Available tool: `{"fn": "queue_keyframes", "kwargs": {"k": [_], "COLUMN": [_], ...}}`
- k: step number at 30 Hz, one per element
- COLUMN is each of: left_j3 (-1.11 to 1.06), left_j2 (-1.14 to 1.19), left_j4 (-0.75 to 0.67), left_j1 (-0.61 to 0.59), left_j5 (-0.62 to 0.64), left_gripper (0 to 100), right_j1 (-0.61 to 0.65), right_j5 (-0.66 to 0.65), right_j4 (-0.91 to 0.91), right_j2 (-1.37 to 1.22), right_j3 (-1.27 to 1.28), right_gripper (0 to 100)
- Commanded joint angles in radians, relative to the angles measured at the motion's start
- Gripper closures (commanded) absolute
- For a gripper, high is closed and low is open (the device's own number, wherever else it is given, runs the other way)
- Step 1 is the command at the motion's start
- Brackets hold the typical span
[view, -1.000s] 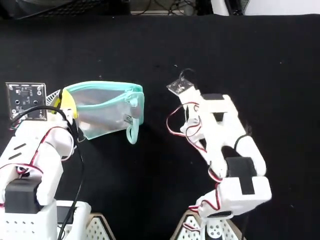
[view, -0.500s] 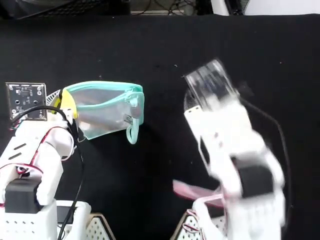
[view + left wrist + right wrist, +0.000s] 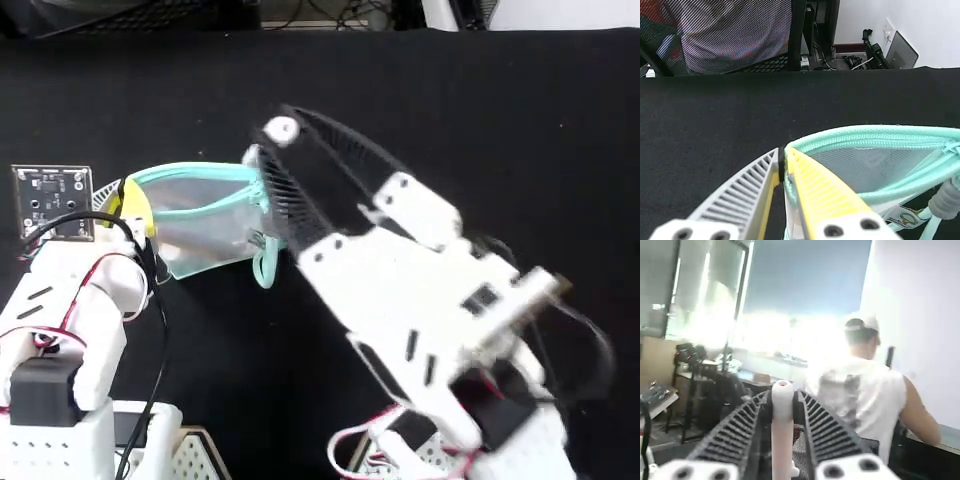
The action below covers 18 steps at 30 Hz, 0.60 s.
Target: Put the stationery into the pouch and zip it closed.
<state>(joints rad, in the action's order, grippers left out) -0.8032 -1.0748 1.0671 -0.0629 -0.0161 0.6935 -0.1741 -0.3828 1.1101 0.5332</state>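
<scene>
The left tool (image 3: 784, 161) pinches the mint pouch (image 3: 867, 165) by its rim, likely steadying its mouth; the right tool (image 3: 782, 395), clamped on a white pen (image 3: 782, 422), hangs raised beside it.

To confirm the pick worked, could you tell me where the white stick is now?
The white stick is clamped in the right gripper; in the high view its tip sits by the zip-pull end of the mint pouch.

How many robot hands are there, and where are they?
2. The left hand pinches one end of the pouch. The right hand, gripping a white stick, hangs above the pouch's other end.
</scene>
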Motion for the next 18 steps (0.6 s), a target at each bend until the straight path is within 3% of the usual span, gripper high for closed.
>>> {"fn": "queue_keyframes", "kwargs": {"k": [1, 8, 18], "left_j3": [-0.165, -0.165, -0.165], "left_j2": [0.157, 0.157, 0.157], "left_j4": [0.035, 0.035, 0.035], "left_j1": [-0.001, -0.004, -0.004], "left_j5": [0.002, 0.002, 0.002], "left_gripper": [97, 97, 97], "right_j1": [0.054, 0.069, 0.012], "right_j5": [0.008, 0.008, 0.000], "right_j4": [0.035, 0.031, 0.032], "right_j2": [-0.077, -0.166, -0.180], "right_j3": [-0.042, -0.008, 0.280], "right_gripper": [98.6, 98.6, 98.6]}}
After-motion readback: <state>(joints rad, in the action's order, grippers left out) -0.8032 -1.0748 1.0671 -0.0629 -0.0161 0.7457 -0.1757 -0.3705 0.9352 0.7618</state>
